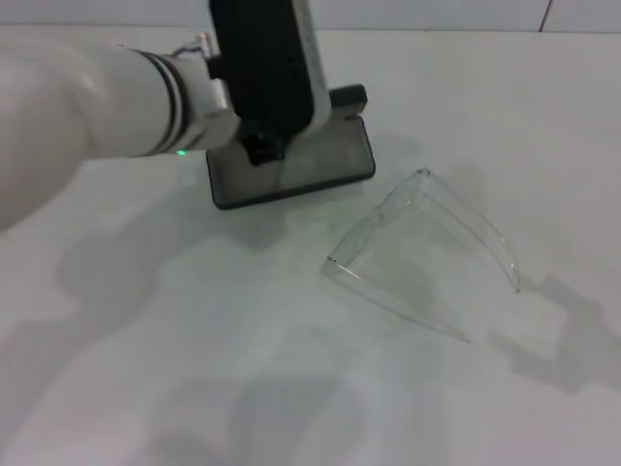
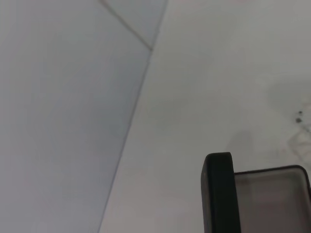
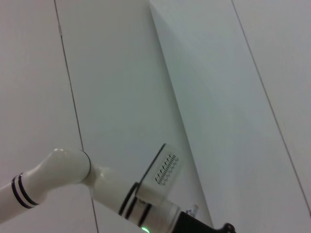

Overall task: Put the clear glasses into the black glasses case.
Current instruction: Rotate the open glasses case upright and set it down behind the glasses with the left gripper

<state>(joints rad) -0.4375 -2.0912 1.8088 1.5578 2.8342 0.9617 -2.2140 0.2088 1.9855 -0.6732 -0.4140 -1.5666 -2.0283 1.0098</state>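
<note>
The black glasses case (image 1: pixel 291 170) is held open by my left gripper above the back middle of the table, its grey lining facing up and its lid (image 1: pixel 347 97) raised at the far side. My left gripper (image 1: pixel 264 146) holds the case, its black body hiding part of the lid. In the left wrist view the case (image 2: pixel 272 199) shows its grey lining beside a black upright edge. The clear glasses (image 1: pixel 417 248) rest on the table to the right and in front of the case, with their arms spread toward the front right. My right gripper is out of view.
The white table (image 1: pixel 146 340) carries only the glasses. A pale wall (image 1: pixel 437 12) runs along its far edge. The right wrist view shows the left arm (image 3: pixel 63 170) against wall panels.
</note>
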